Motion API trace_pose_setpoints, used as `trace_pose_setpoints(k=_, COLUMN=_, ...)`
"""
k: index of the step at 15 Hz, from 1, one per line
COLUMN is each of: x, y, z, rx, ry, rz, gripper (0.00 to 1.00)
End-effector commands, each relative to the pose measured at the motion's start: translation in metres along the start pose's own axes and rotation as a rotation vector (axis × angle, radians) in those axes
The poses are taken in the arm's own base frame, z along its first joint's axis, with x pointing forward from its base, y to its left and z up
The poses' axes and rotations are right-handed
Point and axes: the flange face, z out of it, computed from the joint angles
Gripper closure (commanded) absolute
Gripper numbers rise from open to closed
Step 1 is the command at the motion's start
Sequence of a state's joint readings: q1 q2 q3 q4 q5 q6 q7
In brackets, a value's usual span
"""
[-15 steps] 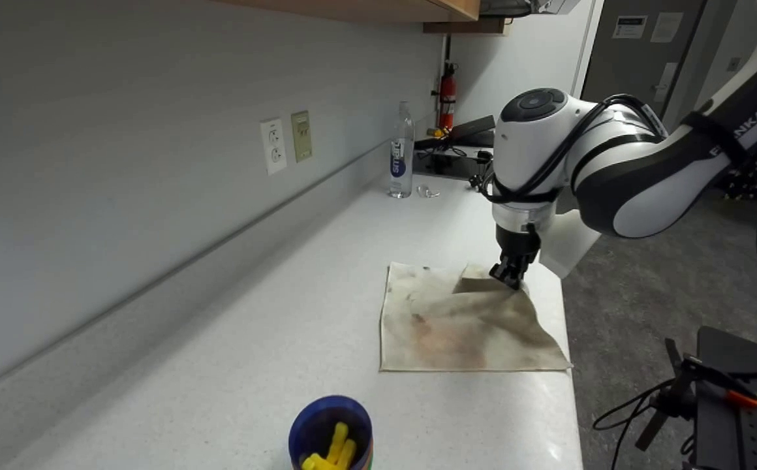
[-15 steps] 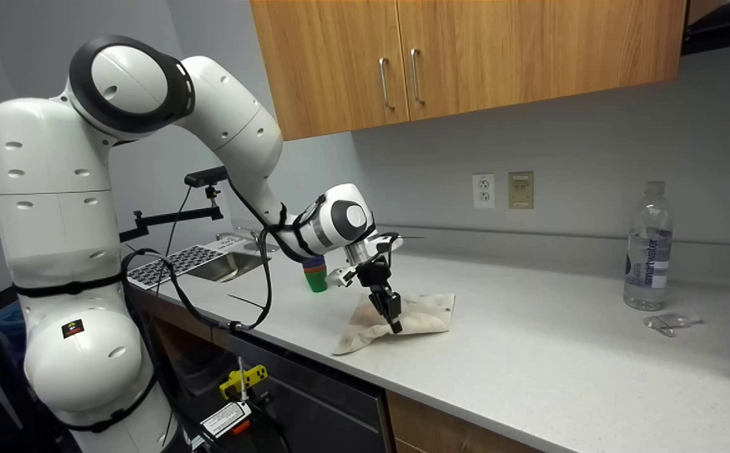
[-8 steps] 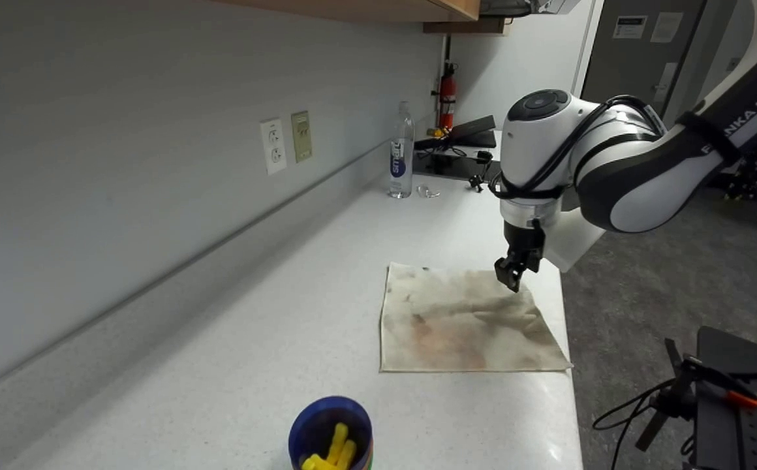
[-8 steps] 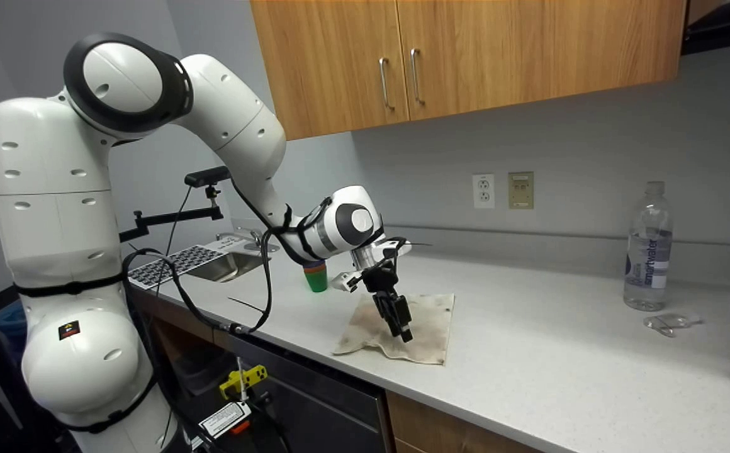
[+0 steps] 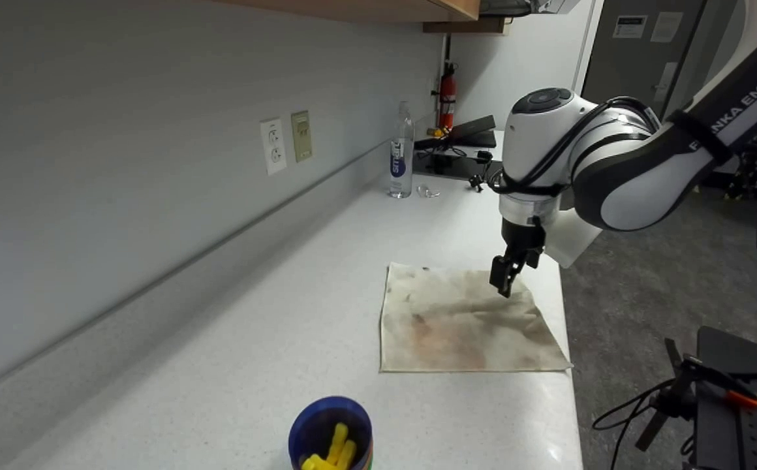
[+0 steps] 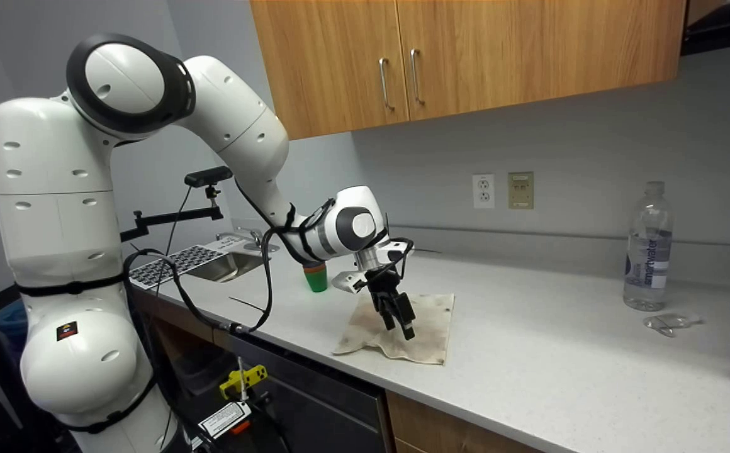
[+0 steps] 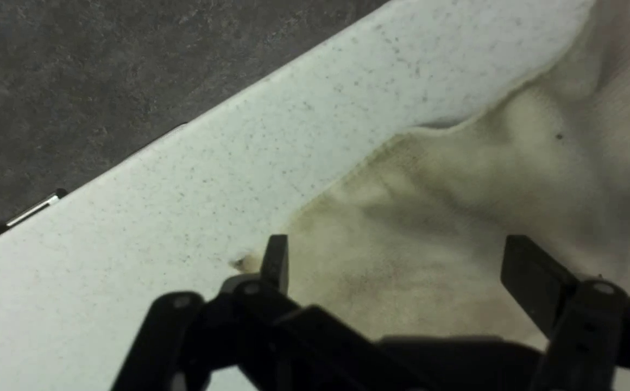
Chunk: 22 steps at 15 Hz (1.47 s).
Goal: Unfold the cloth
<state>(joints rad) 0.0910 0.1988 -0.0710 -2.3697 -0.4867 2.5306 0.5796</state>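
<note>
On the tabletop (image 5: 222, 352), between four and five o'clock of centre in an exterior view, the cloth (image 5: 440, 333) lay almost flat. A second earlier a flap of it had stood folded back near its twelve o'clock; that flap was now down, though one edge rippled toward two o'clock in the wrist view. There the cloth ran out of frame at three o'clock, and a tip between seven and eight was partly hidden. The gripper (image 7: 396, 258), at six o'clock, was released: its fingers (image 7: 278, 263), drawn together a second before, stood wide apart with cloth visible between. Whether their ends touched it could not be told.
</note>
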Motion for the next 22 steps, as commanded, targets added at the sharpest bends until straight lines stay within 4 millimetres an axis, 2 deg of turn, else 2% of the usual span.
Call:
trace_pose_setpoints(k=1, x=-0.023, y=-0.013, z=-0.024, rx=0.107, ry=-0.042, rz=-0.157, gripper=0.00)
trace_pose_setpoints(k=5, x=-0.035, y=-0.028, z=-0.032, rx=0.174, ry=-0.090, rz=-0.283, gripper=0.00)
trace_pose_setpoints(k=6, x=-0.036, y=-0.029, z=-0.032, rx=0.177, ry=-0.088, rz=-0.297, gripper=0.23)
trace_pose_setpoints(k=8, x=-0.036, y=-0.032, z=-0.032, rx=0.190, ry=-0.067, rz=-0.330, gripper=0.32)
trace_pose_setpoints(k=11, x=-0.036, y=-0.037, z=-0.028, rx=0.207, ry=-0.071, rz=-0.363, gripper=0.58)
trace_pose_setpoints(k=16, x=-0.045, y=-0.053, z=-0.023, rx=0.221, ry=-0.086, rz=-0.422, gripper=0.95)
trace_pose_setpoints(k=17, x=-0.046, y=-0.056, z=-0.020, rx=0.227, ry=-0.090, rz=-0.428, gripper=1.00)
trace_pose_setpoints(k=22, x=-0.048, y=-0.061, z=0.003, rx=0.236, ry=-0.143, rz=-0.416, gripper=1.00)
